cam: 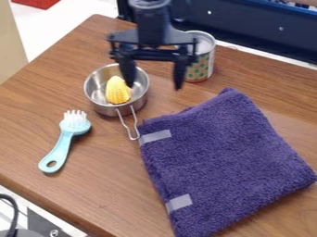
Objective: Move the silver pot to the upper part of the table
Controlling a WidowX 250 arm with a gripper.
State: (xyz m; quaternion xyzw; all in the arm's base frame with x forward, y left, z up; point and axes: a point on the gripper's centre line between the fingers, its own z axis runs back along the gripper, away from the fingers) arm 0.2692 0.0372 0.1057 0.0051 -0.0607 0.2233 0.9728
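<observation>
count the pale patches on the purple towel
2. One pale patch is by the upper left corner of the purple towel, near the silver pot; the other patch is lower along the same left edge. More could be hidden in the folds.

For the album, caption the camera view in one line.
Open gripper above a silver pot holding yellow corn, beside a purple towel.

The brown wooden table [37, 99] has a round corner. Behind it is a long, dark blue panel [254, 28]. At the left are a flat beige panel [10, 46] and a flat red thing [38, 3] on a white surface [53, 30].
</observation>
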